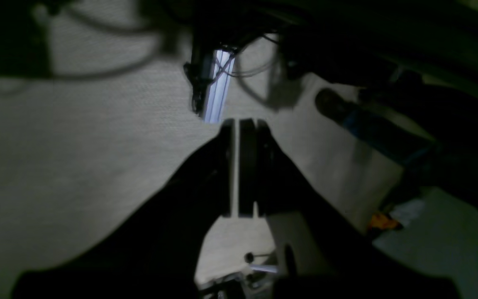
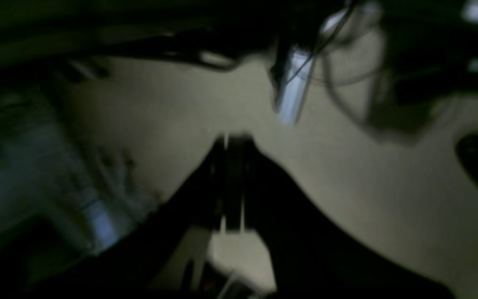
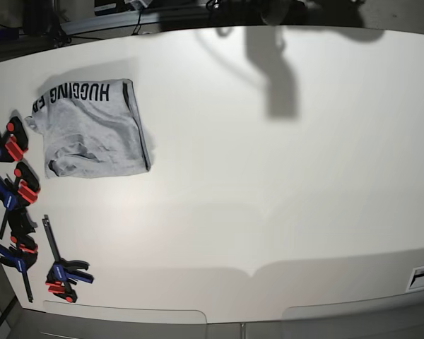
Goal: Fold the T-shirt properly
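1. T-shirt (image 3: 92,131) lies at the far left of the white table (image 3: 268,183), folded into a compact rectangle. Black lettering faces up along its far edge; dark trim runs down its right edge.
2. Judgement: folding looks finished or nearly so. The near-left corner is a bit rumpled, so a final smoothing may remain.
3. Left gripper (image 1: 237,124): jaws pressed almost together, only a thin slit between them, pinching nothing. It hangs beyond the table's far edge, over a grey surface with cables.
4. Right gripper (image 2: 227,139): jaws closed, apparently empty; this view is dark and blurred, so I hedge on detail.
5. Neither arm shows in the base view, only shadows at the far edge.
6. Next move, if any: reach far left to the shirt and flatten the rumpled corner without disturbing the fold.
7. Containers: none visible. Red and blue clamps (image 3: 18,187) line the left table edge, just beside the shirt.
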`<state>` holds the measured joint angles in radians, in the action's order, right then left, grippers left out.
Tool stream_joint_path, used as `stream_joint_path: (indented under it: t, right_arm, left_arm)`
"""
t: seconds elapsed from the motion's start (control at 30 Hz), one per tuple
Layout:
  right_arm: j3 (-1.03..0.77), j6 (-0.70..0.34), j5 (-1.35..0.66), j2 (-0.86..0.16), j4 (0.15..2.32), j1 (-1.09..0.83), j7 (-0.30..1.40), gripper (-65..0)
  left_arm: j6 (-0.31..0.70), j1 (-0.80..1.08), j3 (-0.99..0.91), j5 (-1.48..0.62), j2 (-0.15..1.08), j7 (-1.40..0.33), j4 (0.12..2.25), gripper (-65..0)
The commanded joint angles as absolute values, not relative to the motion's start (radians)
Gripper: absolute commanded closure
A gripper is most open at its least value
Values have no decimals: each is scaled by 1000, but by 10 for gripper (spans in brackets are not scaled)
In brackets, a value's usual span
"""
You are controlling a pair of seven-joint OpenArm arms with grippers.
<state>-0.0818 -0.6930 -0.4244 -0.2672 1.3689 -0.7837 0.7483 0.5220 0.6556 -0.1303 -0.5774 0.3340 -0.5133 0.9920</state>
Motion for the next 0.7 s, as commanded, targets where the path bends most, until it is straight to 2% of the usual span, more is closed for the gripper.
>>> stream_joint_path:
  t: [0.0, 0.17, 0.27, 0.47, 0.57, 0.67]
  right_arm:
    - [-42, -696, -393, -278, 1315, -751, 712, 0]
    - [171, -319, -261, -278, 987, -537, 537, 0]
    - [299, -171, -262, -265, 843, -421, 492, -22]
    - [482, -93, -269, -190, 629, -247, 412, -22]
    - [512, -33, -274, -137, 532, -190, 316, -22]
    - [511, 17, -385, -96, 456, -142, 302, -22]
  left_arm:
    - [527, 646, -119, -561, 335, -494, 957, -14]
    - [523, 538, -56, -405, 271, -345, 808, -14]
    - [480, 499, -38, -301, 248, -278, 758, -14]
    - [325, 455, -36, -178, 221, -181, 707, -14]
    - [317, 444, -36, -173, 222, -122, 689, -14]
    - [318, 434, -37, -173, 218, -100, 680, -14]
